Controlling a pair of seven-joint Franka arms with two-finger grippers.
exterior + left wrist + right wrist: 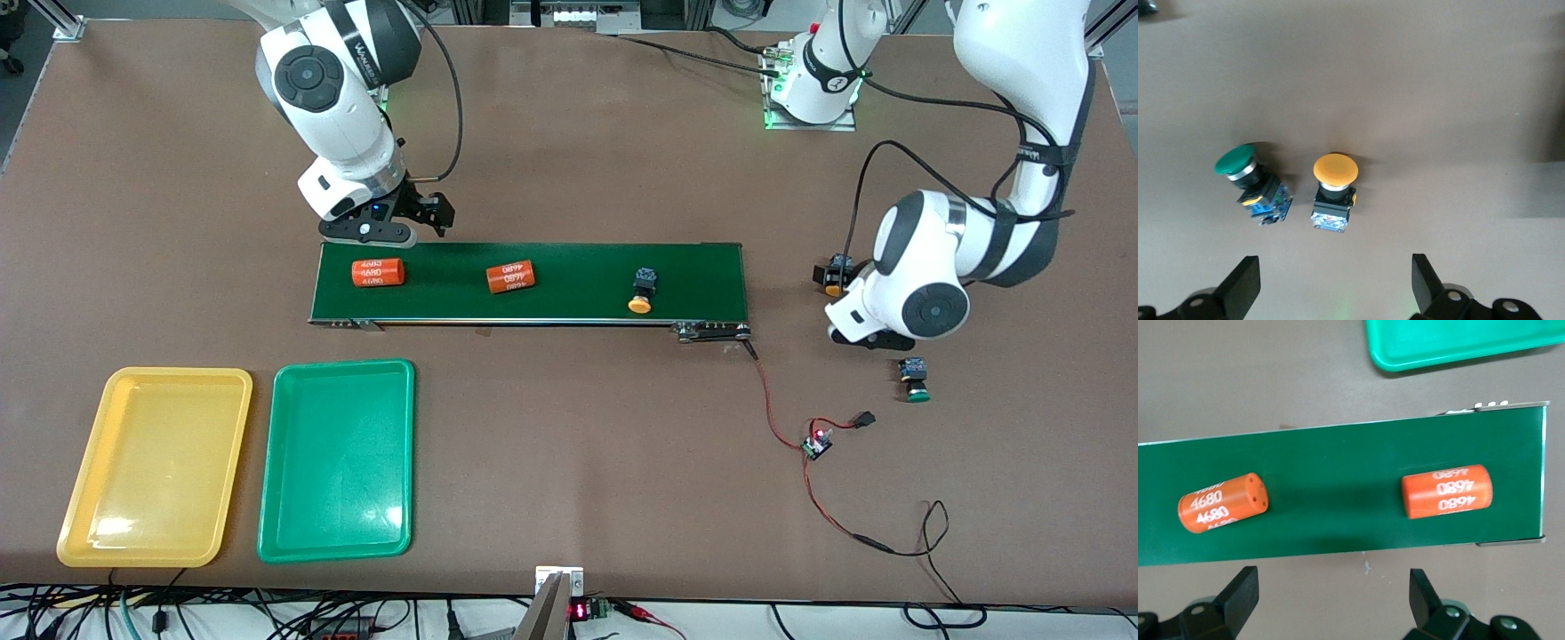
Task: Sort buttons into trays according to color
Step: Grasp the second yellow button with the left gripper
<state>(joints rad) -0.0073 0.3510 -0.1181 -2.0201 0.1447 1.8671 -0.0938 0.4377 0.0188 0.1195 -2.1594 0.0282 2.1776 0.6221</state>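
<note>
The left tool (1331, 287) hangs spread wide over 2 buttons on the worktop, a yellow button (1334, 190) and a green button (1251, 183) just beside it. Drop straight onto 1 cap only (they sit close).

The right tool (1331, 607), also spread and empty, waits over the belt (533, 283), at 1 o'clock from the 2 empty trays (80, 524).

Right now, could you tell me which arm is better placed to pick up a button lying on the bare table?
The left. Its open left gripper hangs directly over a green button and a yellow button. The open right gripper is at the conveyor belt, by the orange cylinders.
</note>
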